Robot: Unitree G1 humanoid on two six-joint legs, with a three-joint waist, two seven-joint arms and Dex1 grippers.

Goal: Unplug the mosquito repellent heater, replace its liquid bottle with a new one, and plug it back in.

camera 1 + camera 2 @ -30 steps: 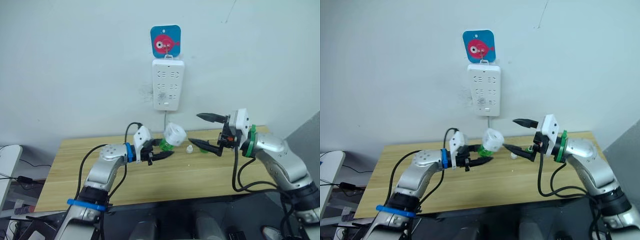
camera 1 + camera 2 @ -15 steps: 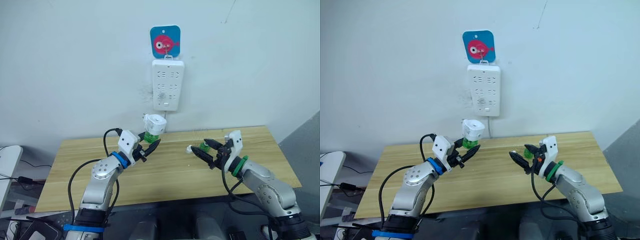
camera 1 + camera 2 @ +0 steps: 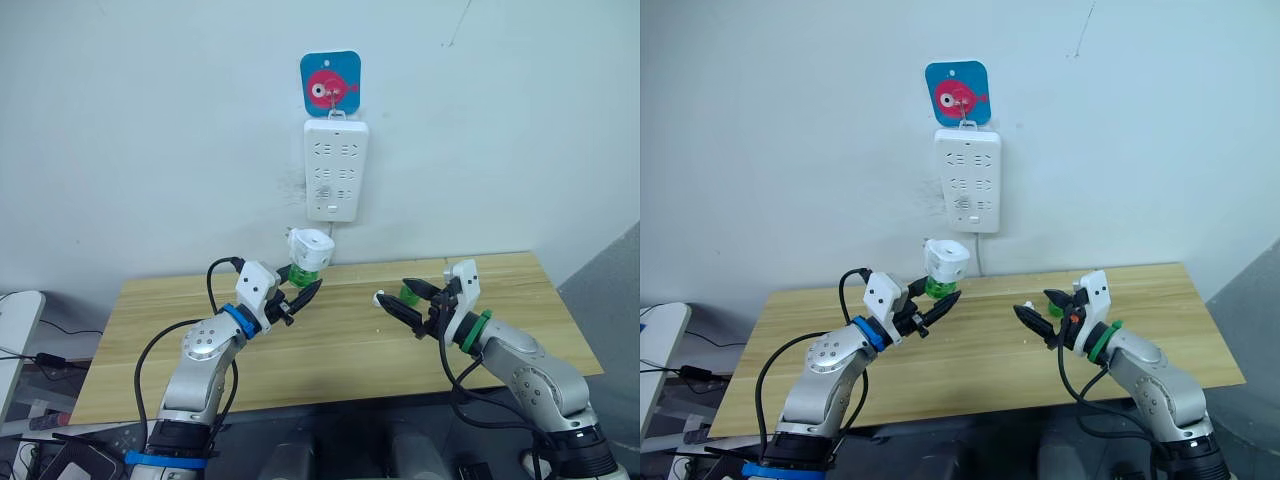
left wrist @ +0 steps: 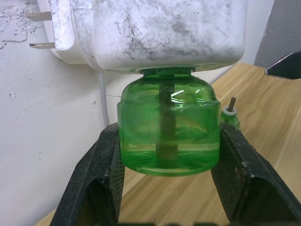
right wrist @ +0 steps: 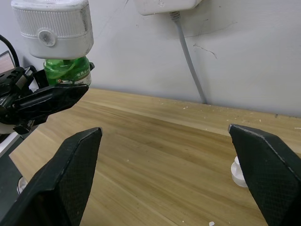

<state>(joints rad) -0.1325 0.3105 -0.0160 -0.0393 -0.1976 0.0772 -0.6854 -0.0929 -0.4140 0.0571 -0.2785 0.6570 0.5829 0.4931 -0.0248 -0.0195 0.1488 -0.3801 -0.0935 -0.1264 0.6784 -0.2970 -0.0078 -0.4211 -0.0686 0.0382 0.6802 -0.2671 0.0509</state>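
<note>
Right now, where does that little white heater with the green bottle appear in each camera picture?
Left eye view: the heater is below the power strip, held up by the left claw.
Right eye view: same place.
Left wrist view: upper part.
Right wrist view: upper corner.
Shared landmark: the green bottle.

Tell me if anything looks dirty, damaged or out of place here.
The mosquito repellent heater, held up by its green liquid bottle in the left gripper, has grey grime smeared over its white shell. Its prongs are bare, unplugged from the power strip. Nothing looks spilled or broken.
</note>
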